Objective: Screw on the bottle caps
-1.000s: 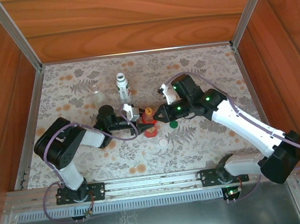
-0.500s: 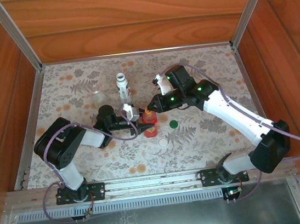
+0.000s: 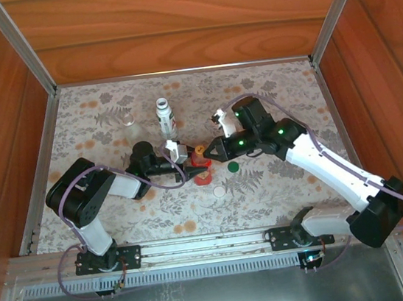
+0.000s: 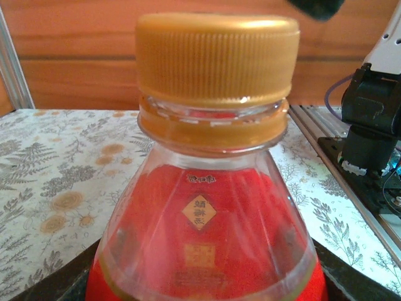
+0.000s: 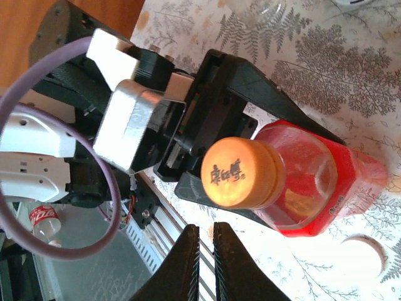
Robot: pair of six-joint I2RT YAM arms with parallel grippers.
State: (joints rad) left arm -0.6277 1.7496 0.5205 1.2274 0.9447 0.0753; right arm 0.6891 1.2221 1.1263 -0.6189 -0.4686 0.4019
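The translucent red bottle [image 3: 202, 171] stands upright mid-table with the golden-brown cap [image 3: 199, 150] sitting on its neck. My left gripper [image 3: 189, 164] is shut on the bottle's body, and its black fingers [image 5: 250, 84] flank the bottle [image 5: 310, 188]. The left wrist view is close on the bottle [image 4: 207, 238] and the cap [image 4: 216, 56]. My right gripper [image 3: 213, 151] hovers just right of the cap [image 5: 241, 172], its fingers pressed nearly together and empty [image 5: 205, 241]. The green cap [image 3: 232, 166] and the white cap [image 3: 220, 191] lie loose on the cloth.
The white labelled bottle [image 3: 165, 116] stands behind the left gripper, and the clear bottle [image 3: 129, 119] is to its left. Wooden walls and metal rails [image 3: 42, 179] enclose the floral cloth. The white cap [image 5: 366, 254] lies close to the red bottle's base.
The right gripper moved in over the golden-brown cap half a second ago, then drew back to the right. The left gripper and red bottle stayed put.
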